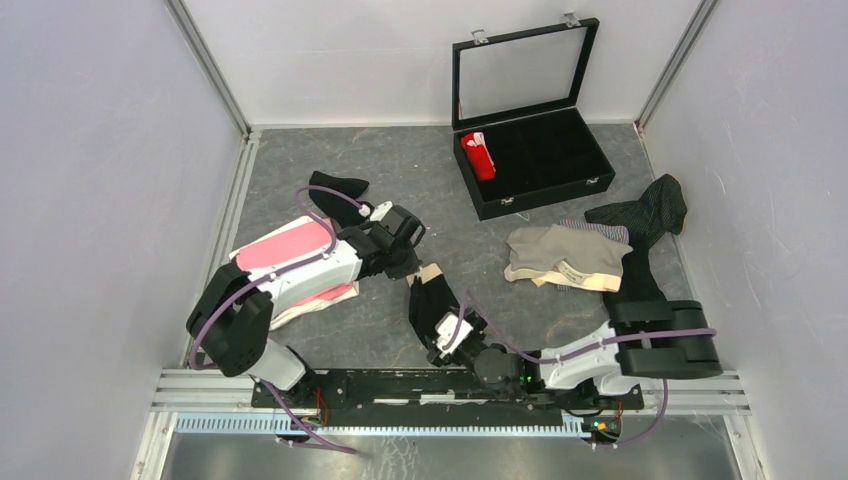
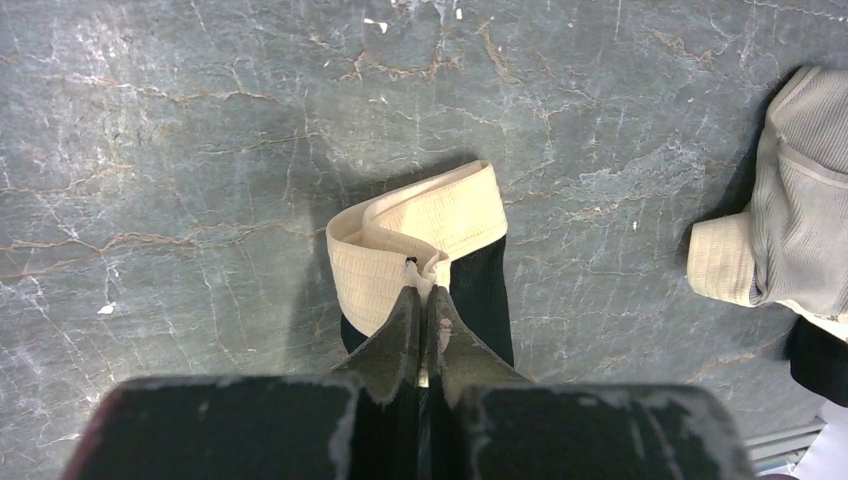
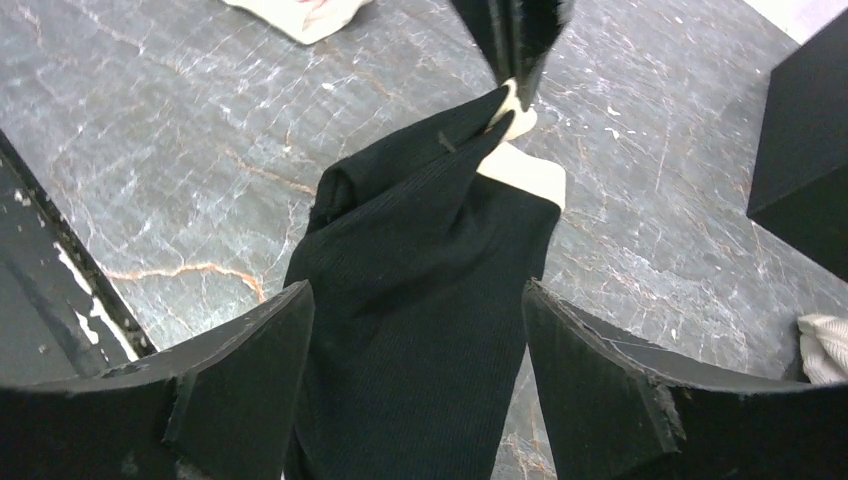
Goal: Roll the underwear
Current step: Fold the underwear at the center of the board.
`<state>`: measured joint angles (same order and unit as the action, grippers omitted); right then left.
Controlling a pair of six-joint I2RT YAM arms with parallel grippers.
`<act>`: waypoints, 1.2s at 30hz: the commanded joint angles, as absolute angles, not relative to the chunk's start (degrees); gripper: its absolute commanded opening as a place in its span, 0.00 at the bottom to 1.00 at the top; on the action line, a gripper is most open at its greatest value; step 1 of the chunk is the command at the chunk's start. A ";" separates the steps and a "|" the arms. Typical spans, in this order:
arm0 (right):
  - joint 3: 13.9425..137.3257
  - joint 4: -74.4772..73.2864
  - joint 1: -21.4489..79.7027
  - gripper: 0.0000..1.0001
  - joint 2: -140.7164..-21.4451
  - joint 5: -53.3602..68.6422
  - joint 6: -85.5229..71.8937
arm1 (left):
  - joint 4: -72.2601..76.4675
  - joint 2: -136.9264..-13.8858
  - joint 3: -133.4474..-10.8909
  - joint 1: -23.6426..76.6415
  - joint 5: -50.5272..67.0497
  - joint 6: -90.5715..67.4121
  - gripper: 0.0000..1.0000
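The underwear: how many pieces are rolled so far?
One red roll sits in the case. The left gripper pinches the black pair by its waistband, the right gripper open around it. The beige piece, pinstriped piece, pink piece and second black piece lie unrolled.

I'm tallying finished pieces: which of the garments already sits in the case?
The red garment, bundled at the left end of the open black case. It is the only red one, and every other garment is outside the case, out on the table.

The tabletop looks like matt grey stone veined with cracks. The black underwear is fine ribbed knit cloth, its cream waistband coarser woven elastic.
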<state>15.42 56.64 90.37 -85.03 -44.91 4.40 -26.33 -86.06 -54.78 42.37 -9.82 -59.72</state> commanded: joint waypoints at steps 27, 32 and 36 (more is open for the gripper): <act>47.72 1.90 78.23 0.83 -87.90 -34.67 -30.12 | -22.68 -82.79 -53.02 41.71 -6.98 -62.01 0.02; 46.77 4.98 77.71 0.81 -88.49 -33.80 -29.34 | -22.81 -82.61 -53.09 41.66 -7.21 -61.61 0.02; 48.19 2.81 77.04 0.77 -91.20 -34.97 -30.55 | -22.48 -83.03 -53.24 41.66 -6.66 -61.57 0.02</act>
<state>45.76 2.70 77.84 -88.66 -34.35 -30.13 -24.53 -84.33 -53.17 42.06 -7.33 -60.66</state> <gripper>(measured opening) 0.789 0.044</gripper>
